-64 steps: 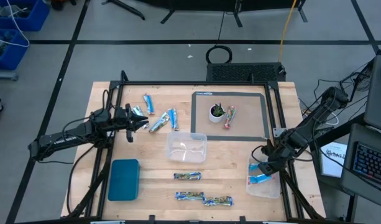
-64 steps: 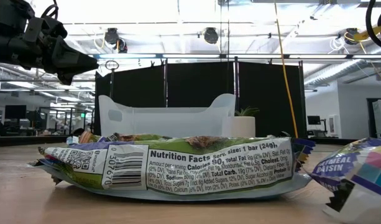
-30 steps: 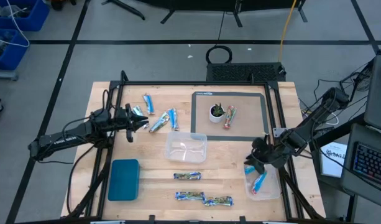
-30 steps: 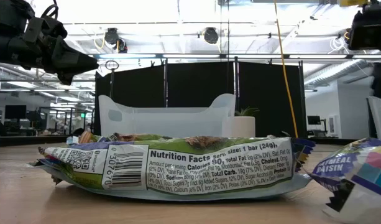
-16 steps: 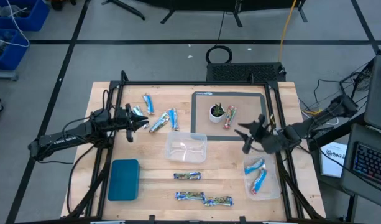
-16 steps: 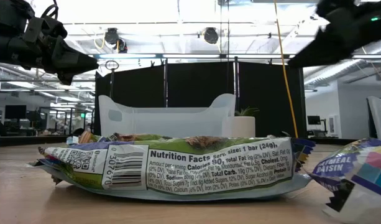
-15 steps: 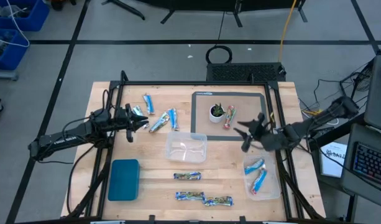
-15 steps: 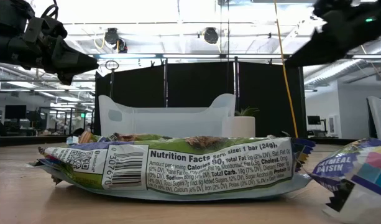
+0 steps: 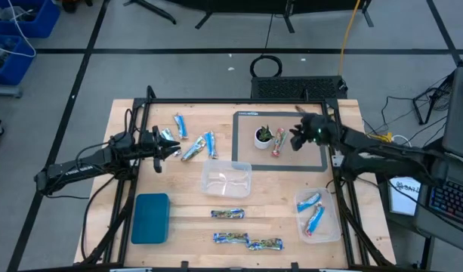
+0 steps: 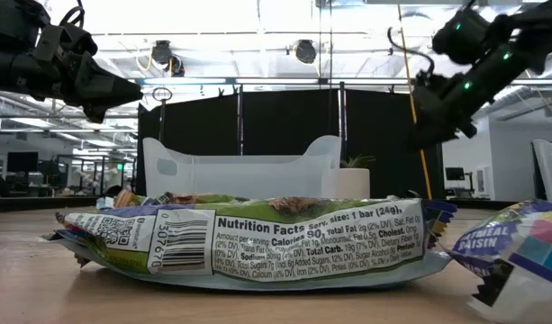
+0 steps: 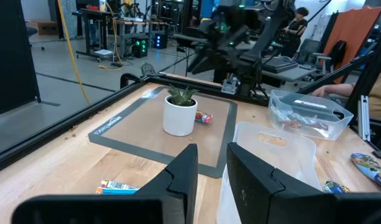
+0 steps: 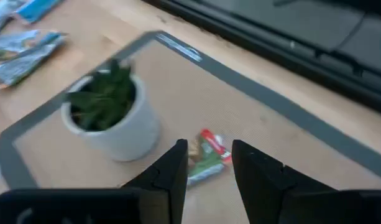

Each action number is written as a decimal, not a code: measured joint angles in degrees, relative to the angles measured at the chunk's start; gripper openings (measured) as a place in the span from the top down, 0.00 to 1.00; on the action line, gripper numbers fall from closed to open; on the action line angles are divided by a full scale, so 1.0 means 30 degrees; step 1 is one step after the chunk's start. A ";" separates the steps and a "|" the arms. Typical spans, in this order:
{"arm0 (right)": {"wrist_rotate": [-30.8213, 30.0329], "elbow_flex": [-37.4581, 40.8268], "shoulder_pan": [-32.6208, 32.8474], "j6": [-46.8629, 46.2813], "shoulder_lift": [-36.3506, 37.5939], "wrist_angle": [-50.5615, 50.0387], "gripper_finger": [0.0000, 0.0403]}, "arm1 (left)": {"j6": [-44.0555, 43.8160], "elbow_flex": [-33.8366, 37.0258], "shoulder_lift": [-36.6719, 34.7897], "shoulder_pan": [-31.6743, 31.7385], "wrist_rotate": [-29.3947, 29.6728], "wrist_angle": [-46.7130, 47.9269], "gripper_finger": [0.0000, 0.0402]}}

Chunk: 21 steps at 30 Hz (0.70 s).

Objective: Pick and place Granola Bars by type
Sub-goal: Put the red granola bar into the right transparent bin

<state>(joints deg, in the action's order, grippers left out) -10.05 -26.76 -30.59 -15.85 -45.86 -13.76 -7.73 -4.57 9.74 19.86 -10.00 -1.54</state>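
Note:
My right gripper hovers open over the grey mat, just right of a red-and-green bar. In its wrist view that bar lies beyond the gap between the fingers, untouched. Two blue bars lie in the clear tub at the right. My left gripper hangs above the table, slightly open and empty, among several blue bars at the far left. Three patterned bars lie flat near the front edge.
A white pot with a green plant stands on the mat just left of the red-and-green bar. A clear tub sits mid-table. A blue tray lies at the near left. Black frame rails run along the table's sides.
My right gripper has risen from the right tub and swung toward the table's far edge. It now stands over the mat beside the red-and-green bar. The two blue bars stay lying in the tub.

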 joint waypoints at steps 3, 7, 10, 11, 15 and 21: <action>0.1892 0.0000 -0.1937 -0.0199 -0.0794 0.0006 0.71 | 0.0000 -0.0004 -0.0005 -0.0005 0.0003 0.0007 0.77; 0.3221 0.0000 -0.3240 -0.0193 -0.2543 0.0091 0.69 | 0.0000 0.0000 -0.0001 0.0000 0.0006 0.0007 0.77; 0.3462 0.0000 -0.3466 -0.0569 -0.4067 0.0651 0.65 | -0.0002 0.0001 -0.0004 -0.0002 0.0005 0.0005 0.77; 0.3479 0.0000 -0.3459 -0.0663 -0.4540 0.0955 0.64 | 0.0000 0.0003 0.0000 0.0000 0.0005 0.0005 0.77; 0.4493 0.0000 -0.3444 -0.1077 -0.6186 0.2483 0.61 | -0.0007 -0.0001 0.0000 -0.0006 0.0003 0.0006 0.77; 0.4905 0.0000 -0.3459 -0.1299 -0.8035 0.3989 0.56 | 0.0000 -0.0001 0.0000 -0.0004 0.0000 0.0000 0.77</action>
<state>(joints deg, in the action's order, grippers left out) 4.67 -26.76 -40.97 -19.75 -69.96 -1.79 -7.73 -4.57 9.74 19.85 -10.00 -1.54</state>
